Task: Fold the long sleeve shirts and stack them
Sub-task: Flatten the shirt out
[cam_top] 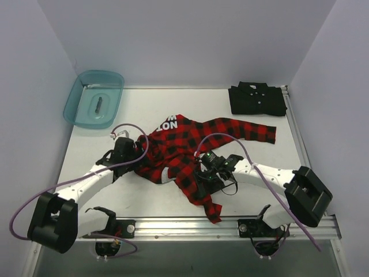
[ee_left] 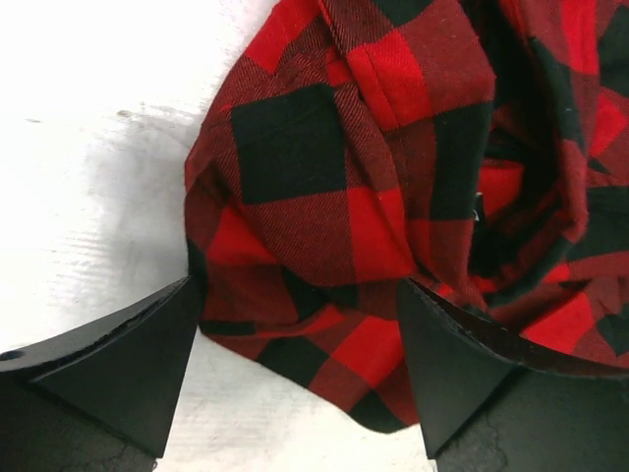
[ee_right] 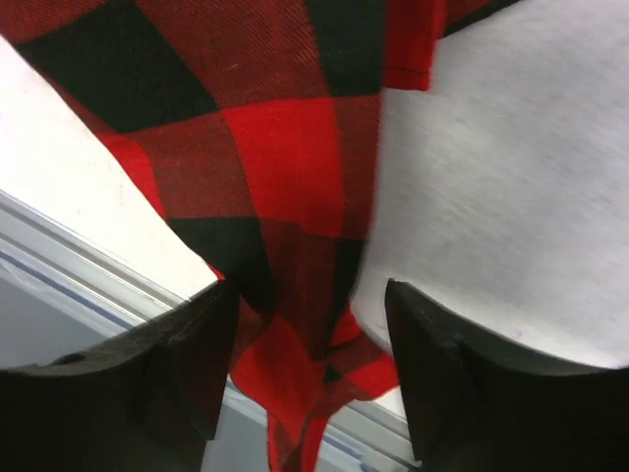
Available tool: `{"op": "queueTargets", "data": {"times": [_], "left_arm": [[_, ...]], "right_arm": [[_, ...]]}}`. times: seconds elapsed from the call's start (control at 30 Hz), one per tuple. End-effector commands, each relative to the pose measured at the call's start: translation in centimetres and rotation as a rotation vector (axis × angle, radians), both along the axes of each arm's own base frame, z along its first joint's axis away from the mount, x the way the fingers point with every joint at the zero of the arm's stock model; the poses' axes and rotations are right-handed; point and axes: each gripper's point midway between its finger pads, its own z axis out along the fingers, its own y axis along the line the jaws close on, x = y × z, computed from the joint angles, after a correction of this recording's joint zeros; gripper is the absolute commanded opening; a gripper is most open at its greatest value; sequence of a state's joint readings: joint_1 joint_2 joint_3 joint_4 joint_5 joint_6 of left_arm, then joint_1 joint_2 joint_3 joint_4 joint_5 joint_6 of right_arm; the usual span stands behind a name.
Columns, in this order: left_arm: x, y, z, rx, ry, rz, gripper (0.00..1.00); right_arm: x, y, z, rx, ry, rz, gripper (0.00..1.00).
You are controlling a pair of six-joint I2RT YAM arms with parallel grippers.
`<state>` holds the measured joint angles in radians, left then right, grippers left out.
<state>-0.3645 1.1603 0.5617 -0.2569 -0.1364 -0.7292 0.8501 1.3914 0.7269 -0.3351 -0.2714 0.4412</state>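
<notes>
The red-and-black plaid shirt lies crumpled at the table's middle, white letters showing at its far edge and one sleeve stretched right. My left gripper is open at its left edge. In the left wrist view a bunched fold of the plaid shirt lies between the spread fingers of that gripper. My right gripper is open over the near sleeve. In the right wrist view the plaid shirt's sleeve runs between the fingers of this gripper, unpinched. The black shirt lies folded at the back right.
A translucent teal bin stands at the back left with a small dark item inside. The table's metal front rail runs just below the sleeve's cuff. White walls close in the back and both sides.
</notes>
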Motion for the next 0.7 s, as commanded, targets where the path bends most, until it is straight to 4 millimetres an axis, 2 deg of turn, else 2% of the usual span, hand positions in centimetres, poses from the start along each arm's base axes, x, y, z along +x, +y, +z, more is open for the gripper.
{"op": "queueTargets", "data": {"times": [0.0,0.03,0.07,0.1,0.13,0.17,0.2,0.23,0.27,0.3,0.33,0.37,0.47,0.5,0.57,0.6,0.63,0.67], "left_arm": [[1.9,-1.1,-0.1,-0.048,-0.037,-0.009,0.88],[2.2,-1.2,-0.1,-0.048,-0.03,-0.007,0.82],[2.3,-1.2,-0.3,-0.048,-0.025,-0.001,0.78],[2.4,-1.1,-0.7,-0.041,-0.009,0.012,0.74],[2.5,-0.9,-0.5,-0.038,-0.01,0.021,0.66],[3.0,-1.0,-0.1,-0.04,-0.02,0.028,0.51],[3.3,-0.9,0.3,-0.039,-0.032,0.038,0.45],[3.6,-0.8,0.6,-0.042,-0.041,0.046,0.36],[4.2,-0.8,1.3,-0.049,-0.059,0.053,0.19],[4.5,-0.8,1.7,-0.062,-0.065,0.068,0.1],[4.9,-0.9,2.1,-0.078,-0.07,0.077,0.03],[5.6,-0.8,3.0,-0.099,-0.088,0.092,0.0],[6.5,-1.2,5.1,-0.212,-0.115,0.13,0.0],[6.8,-1.6,6.8,-0.272,-0.143,0.153,0.0],[6.5,-2.1,8.5,-0.337,-0.162,0.158,0.0],[6.1,-2.1,10.3,-0.376,-0.197,0.168,0.0],[5.7,-2.0,10.9,-0.39,-0.206,0.174,0.0],[5.0,-1.8,11.0,-0.394,-0.195,0.185,0.0]], "right_arm": [[-0.7,1.1,0.2,0.032,0.04,0.042,0.45],[-0.6,1.0,0.5,0.029,0.034,0.044,0.29],[-0.4,0.8,1.0,0.02,0.018,0.043,0.0],[-0.7,-0.3,1.4,-0.018,0.019,0.038,0.0],[0.0,-1.2,1.9,-0.058,-0.032,0.024,0.0],[0.7,-1.3,4.1,-0.033,-0.099,0.018,0.0],[0.8,-2.9,5.0,-0.071,-0.116,0.001,0.0],[1.6,-3.8,6.9,-0.06,-0.189,-0.028,0.0],[2.4,-4.3,9.0,-0.042,-0.238,-0.055,0.0],[2.6,-6.2,10.0,-0.07,-0.249,-0.083,0.0],[2.9,-7.1,12.2,-0.036,-0.305,-0.109,0.0],[3.8,-7.8,14.8,-0.015,-0.371,-0.135,0.0],[4.0,-11.2,19.0,-0.051,-0.505,-0.174,0.0],[3.8,-11.8,21.2,-0.038,-0.547,-0.18,0.0],[3.1,-12.4,23.3,-0.003,-0.604,-0.173,0.0],[2.5,-12.5,23.9,0.017,-0.609,-0.166,0.0],[1.8,-12.8,25.1,0.057,-0.646,-0.165,0.0],[1.3,-12.8,25.4,0.082,-0.65,-0.157,0.0]]}}
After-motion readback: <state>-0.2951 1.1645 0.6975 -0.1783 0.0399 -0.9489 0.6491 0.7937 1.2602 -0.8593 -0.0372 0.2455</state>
